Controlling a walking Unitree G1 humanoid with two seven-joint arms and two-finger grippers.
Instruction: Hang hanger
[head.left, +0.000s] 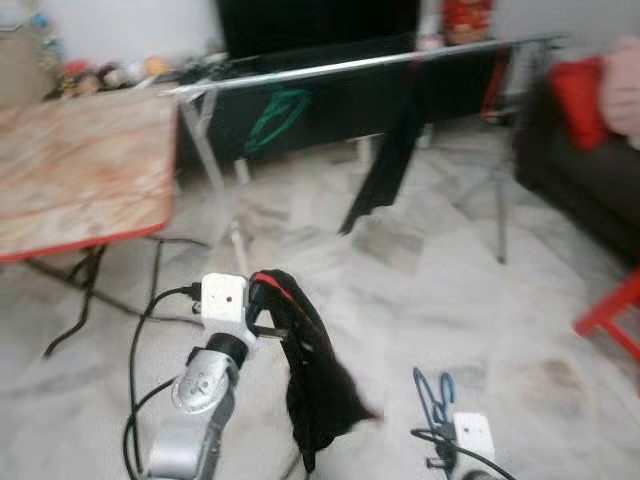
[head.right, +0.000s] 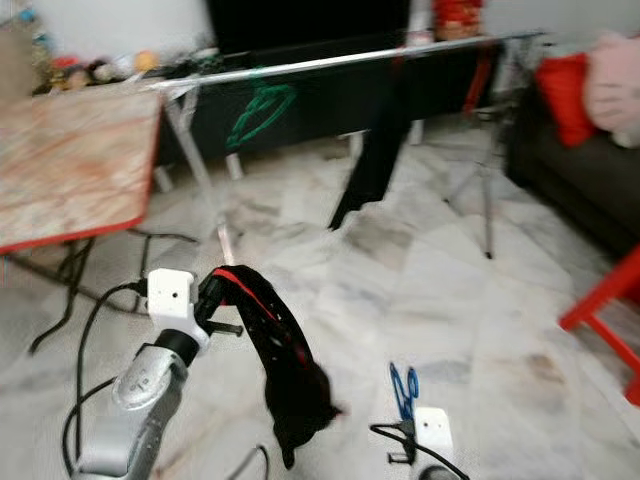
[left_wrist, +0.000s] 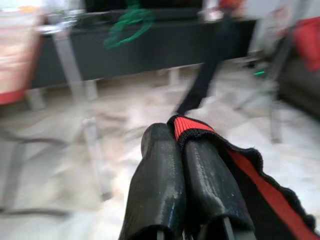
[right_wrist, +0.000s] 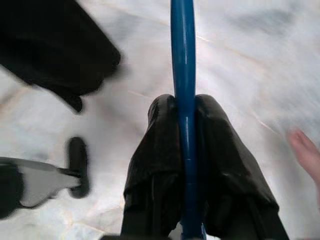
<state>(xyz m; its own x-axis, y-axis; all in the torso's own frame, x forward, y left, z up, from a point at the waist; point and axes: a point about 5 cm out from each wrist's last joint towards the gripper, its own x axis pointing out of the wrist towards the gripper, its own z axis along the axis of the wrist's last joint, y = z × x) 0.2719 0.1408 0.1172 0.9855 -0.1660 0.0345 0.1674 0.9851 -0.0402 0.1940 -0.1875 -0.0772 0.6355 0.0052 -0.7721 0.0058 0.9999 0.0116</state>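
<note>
carrying both loads toward the long silver clothes rail (head.left: 370, 62): left gripper (left_wrist: 182, 150) clamped on a black garment with red trim (head.left: 310, 370), right gripper (right_wrist: 185, 125) clamped on a blue plastic hanger (head.left: 434, 392). best lift the hanger hook above the rail's free middle span. open marble floor (head.left: 440, 270) ahead; folding table's red edge (head.left: 90, 245) left, red stool (head.left: 612, 310) right.

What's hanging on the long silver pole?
A green hanger and a black cloth hang on the pole. The picture is blurry, so whatever holds the cloth up cannot be made out.
</note>
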